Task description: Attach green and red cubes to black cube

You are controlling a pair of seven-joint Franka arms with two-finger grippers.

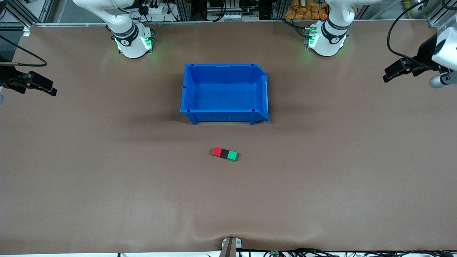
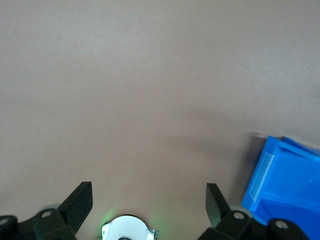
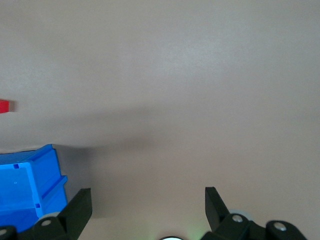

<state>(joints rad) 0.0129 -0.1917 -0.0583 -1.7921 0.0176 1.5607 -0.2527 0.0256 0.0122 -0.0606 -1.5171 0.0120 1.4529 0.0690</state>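
Note:
The red cube [image 1: 217, 151], black cube [image 1: 224, 154] and green cube [image 1: 232, 156] lie touching in one short row on the table, black in the middle, nearer to the front camera than the blue bin. The red cube [image 3: 4, 106] also shows at the edge of the right wrist view. My left gripper [image 1: 388, 75] hangs open and empty over the left arm's end of the table, well away from the cubes. My right gripper [image 1: 50, 89] hangs open and empty over the right arm's end. Both wrist views show spread fingers, left gripper [image 2: 149, 200] and right gripper [image 3: 148, 205], above bare table.
A large blue bin [image 1: 224, 68] stands empty mid-table between the cubes and the robots' bases; a corner of the blue bin shows in the left wrist view [image 2: 287, 180] and in the right wrist view [image 3: 27, 182]. The left arm's white base [image 2: 129, 230] shows below the left fingers.

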